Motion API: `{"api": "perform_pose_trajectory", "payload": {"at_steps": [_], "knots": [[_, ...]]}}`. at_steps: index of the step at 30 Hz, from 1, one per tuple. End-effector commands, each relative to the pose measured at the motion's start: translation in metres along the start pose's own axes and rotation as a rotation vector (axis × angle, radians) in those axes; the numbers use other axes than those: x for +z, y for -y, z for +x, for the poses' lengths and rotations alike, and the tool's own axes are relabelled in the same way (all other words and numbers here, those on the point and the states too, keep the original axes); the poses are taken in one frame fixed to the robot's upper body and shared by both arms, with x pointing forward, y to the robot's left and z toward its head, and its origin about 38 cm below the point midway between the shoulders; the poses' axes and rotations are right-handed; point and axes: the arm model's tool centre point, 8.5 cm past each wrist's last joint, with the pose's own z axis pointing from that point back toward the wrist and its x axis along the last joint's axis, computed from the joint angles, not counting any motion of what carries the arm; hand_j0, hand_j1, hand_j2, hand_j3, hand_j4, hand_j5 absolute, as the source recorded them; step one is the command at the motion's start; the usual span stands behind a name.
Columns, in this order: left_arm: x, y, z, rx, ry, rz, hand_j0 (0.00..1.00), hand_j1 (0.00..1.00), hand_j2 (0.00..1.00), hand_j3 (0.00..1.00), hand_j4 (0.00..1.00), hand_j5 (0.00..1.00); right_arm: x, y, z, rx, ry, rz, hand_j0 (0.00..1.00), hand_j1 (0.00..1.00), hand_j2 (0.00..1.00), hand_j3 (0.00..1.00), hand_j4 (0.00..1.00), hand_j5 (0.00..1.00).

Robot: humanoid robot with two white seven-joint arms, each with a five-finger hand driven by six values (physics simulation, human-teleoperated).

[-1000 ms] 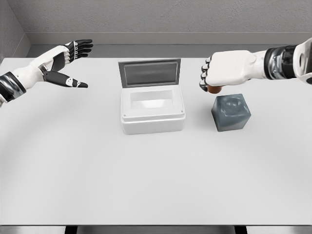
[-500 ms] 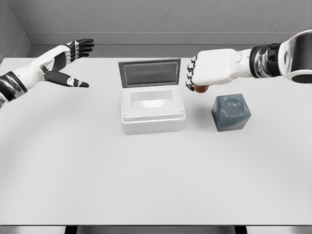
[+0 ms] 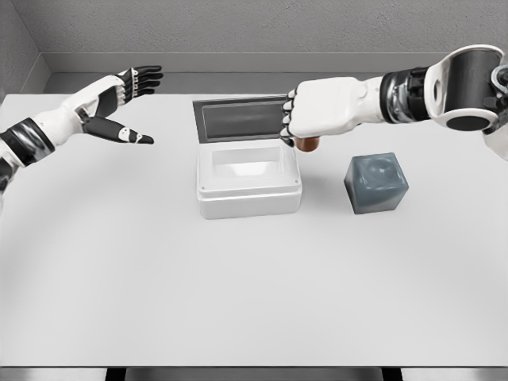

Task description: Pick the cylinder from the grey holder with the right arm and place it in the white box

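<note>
The right robot hand [image 3: 305, 119] is curled into a fist around the cylinder [image 3: 308, 144], whose brown lower end pokes out below the fingers [image 3: 289, 111]. The hand hangs in the air over the right rear corner of the white box [image 3: 248, 181], beside the right edge of the raised lid [image 3: 244, 118]. The cylinder's tip sits just past the box's right rim, above the surface [image 3: 238, 294], not inside the cavity.

The box lies near the middle of the surface, lid tilted up at the back, its hollow open to the top. The grey holder [image 3: 376, 183] stands to the right of the box, apart from it, with a round recess in its top face that holds nothing. The right hand is well clear of the holder, up and to its left.

The left robot hand [image 3: 119, 99] hovers over the far left of the surface, fingers spread, thumb pointing right, gripping nothing.
</note>
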Motion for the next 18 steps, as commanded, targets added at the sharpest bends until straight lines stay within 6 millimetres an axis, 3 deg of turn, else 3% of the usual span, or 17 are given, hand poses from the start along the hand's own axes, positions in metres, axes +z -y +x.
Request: {"api": "perform_pose_trajectory", "payload": {"at_steps": [1,18], "knots": [[-0.001,0.001,0.0,0.007,0.005,0.001,1.0,1.0,1.0,1.0,1.0,1.0,-0.008,0.002,0.0,-0.004,0.004,-0.004,0.56,0.56,0.56,0.56,0.56,0.56],[-0.001,0.0,0.001,0.007,0.005,0.002,1.0,1.0,1.0,1.0,1.0,1.0,-0.022,0.02,0.014,0.031,0.05,-0.044,0.56,0.56,0.56,0.56,0.56,0.56]]}}
